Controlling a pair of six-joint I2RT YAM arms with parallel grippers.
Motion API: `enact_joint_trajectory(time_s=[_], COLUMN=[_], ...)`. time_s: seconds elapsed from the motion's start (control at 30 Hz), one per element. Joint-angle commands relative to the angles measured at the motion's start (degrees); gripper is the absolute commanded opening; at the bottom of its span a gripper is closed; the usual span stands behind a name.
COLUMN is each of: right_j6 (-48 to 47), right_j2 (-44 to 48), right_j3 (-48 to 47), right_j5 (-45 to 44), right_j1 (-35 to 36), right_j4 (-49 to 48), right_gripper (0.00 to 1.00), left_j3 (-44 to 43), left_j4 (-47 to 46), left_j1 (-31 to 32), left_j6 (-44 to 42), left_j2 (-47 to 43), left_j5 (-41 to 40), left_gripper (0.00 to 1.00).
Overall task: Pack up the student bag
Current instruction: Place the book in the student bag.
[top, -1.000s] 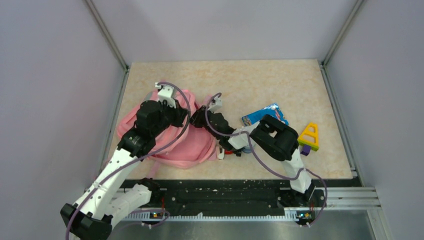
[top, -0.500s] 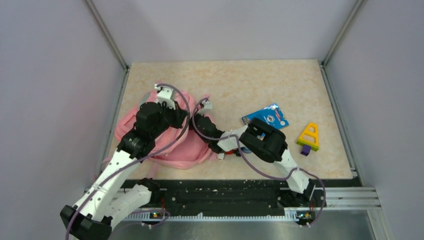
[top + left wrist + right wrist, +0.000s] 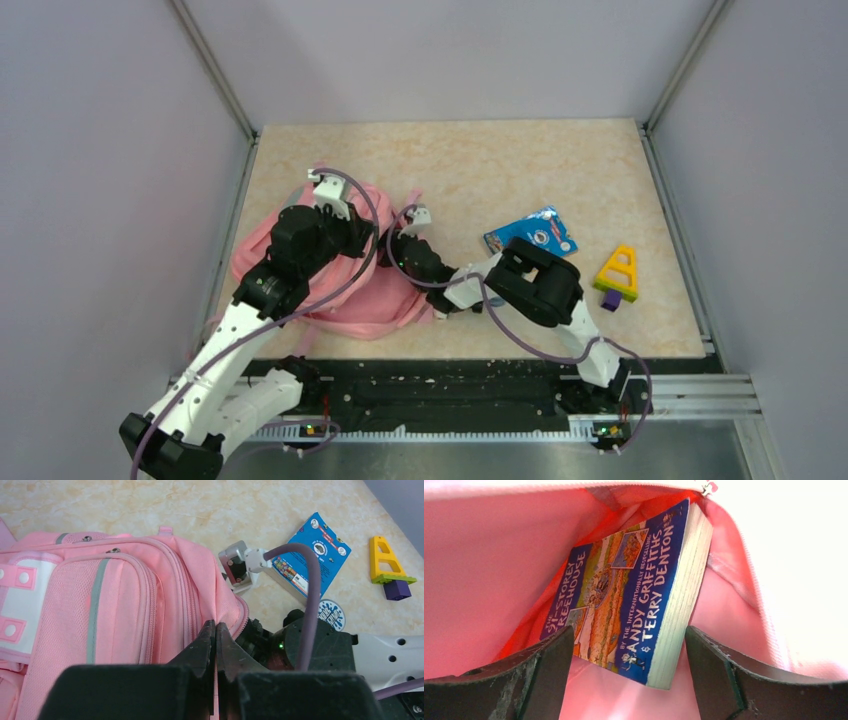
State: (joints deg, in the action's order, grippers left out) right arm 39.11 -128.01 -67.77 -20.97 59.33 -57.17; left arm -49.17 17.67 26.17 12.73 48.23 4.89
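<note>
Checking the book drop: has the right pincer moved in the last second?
Yes. In the top view the right pincer has moved down a little at the bag; its jaws have also opened.

The desk (image 3: 520, 170) has a light, sandy top with soft swirly marks. Plain pale purple walls (image 3: 450, 60) stand on three sides. Silver metal posts (image 3: 215, 70) sit in the back corners. The light is soft.
</note>
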Motion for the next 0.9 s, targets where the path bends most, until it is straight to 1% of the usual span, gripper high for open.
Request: enact_joint_trajectory(time_s=[0.0,0.07,0.13,0.3,0.43,0.5,0.6,0.7,0.77,0.8,0.87], right_j6=[-6.07,-7.31,-8.73,-11.66,-13.01,-15.61,-21.0,-24.16,-26.18,-26.58,-26.83], right_j2=[7.12,8.37,10.2,15.17,21.01,25.05,32.09,40.04,46.24,48.68,52.41], right_j3=[3.64,5.64,7.2,13.55,21.12,23.85,26.19,28.94,30.44,30.49,29.41], right_j5=[-4.21,-4.35,-4.23,-4.24,0.1,3.15,8.63,9.12,8.68,9.42,14.99], right_j1=[0.71,0.7,0.82,1.56,1.6,1.58,1.62,1.23,0.08,-1.61,-7.0], right_j4=[-1.56,-1.89,-1.38,-2.33,-6.76,-6.1,-0.46,7.49,15.09,19.99,29.77], right_gripper=[0.81,0.83,0.88,0.89,0.89,0.89,0.89,0.95,0.99,0.99,0.99], left_j3=[-0.9,-0.84,-0.84,-0.7,-0.32,-0.11,-0.13,0.02,0.17,0.24,0.35], left_j4=[-6.52,-6.43,-6.33,-6.16,-6.29,-6.25,-6.08,-5.9,-5.89,-5.96,-5.89], left_j1=[0.2,0.22,0.22,0.25,0.25,0.27,0.27,0.27,0.27,0.28,0.26], left_j6=[0.04,-0.14,-0.31,-0.65,-0.61,-0.6,-0.9,-1.2,-1.22,-1.17,-1.0], left_j2=[-1.91,-1.91,-1.84,-1.95,-2.01,-1.96,-1.91,-1.91,-1.91,-1.91,-1.75], left_j5=[0.01,-0.31,-0.71,-1.55,-2.37,-2.97,-4.01,-4.36,-4.35,-4.36,-4.34], left_gripper=[0.0,0.0,0.0,0.0,0.0,0.0,0.0,0.0,0.0,0.0,0.0])
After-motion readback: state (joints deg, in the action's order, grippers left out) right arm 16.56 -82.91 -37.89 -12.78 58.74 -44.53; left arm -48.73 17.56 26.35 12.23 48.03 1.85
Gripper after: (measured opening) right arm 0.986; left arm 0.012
